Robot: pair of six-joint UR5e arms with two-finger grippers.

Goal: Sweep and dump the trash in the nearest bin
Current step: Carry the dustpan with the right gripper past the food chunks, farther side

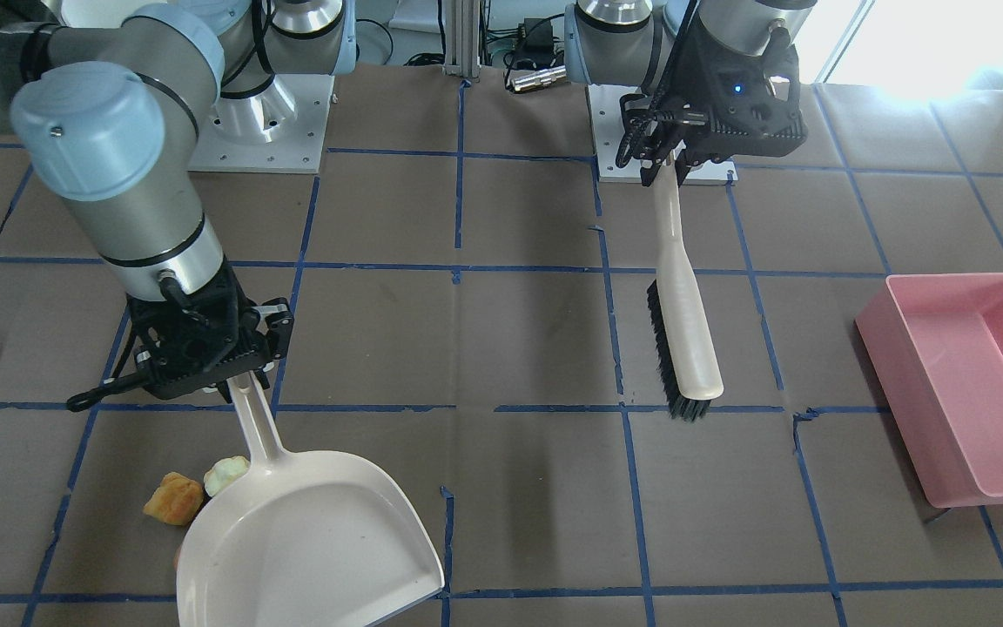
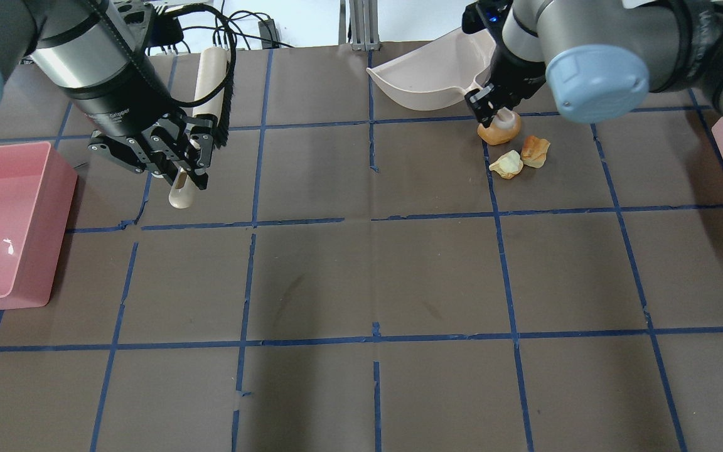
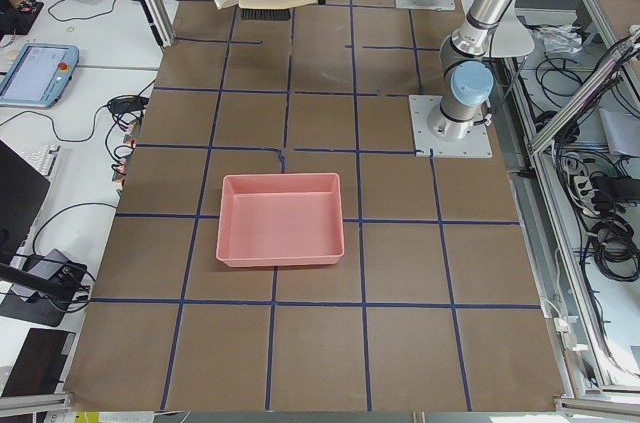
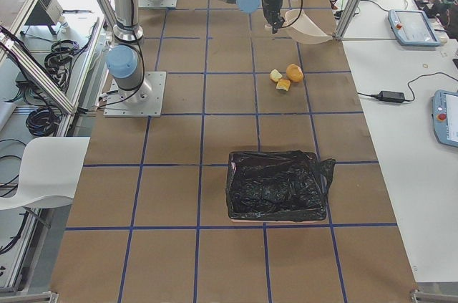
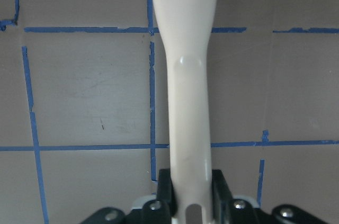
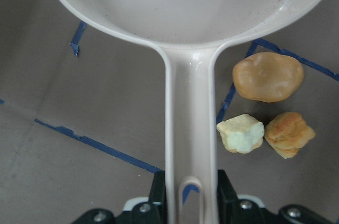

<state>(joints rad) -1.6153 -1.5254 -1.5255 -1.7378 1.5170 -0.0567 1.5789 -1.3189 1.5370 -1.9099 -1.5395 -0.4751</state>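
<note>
Three pieces of trash lie together on the table: an orange-brown lump (image 6: pixel 268 77), a pale yellow-green chunk (image 6: pixel 240 134) and a golden-brown chunk (image 6: pixel 289 134). My right gripper (image 6: pixel 190 203) is shut on the handle of a cream dustpan (image 6: pixel 185 1), whose scoop is empty. The trash sits just beside that handle, outside the pan (image 2: pixel 430 78). In the overhead view the orange-brown lump (image 2: pixel 498 130) is partly hidden by the right gripper (image 2: pixel 493 107). My left gripper (image 2: pixel 182 168) is shut on the handle of a cream brush (image 2: pixel 208 81) with black bristles, far from the trash.
A pink bin (image 2: pixel 4 226) stands at the table's left end, near the left arm. A bin lined with a black bag (image 4: pixel 275 185) stands toward the right end, closer to the trash. Blue tape lines grid the brown table.
</note>
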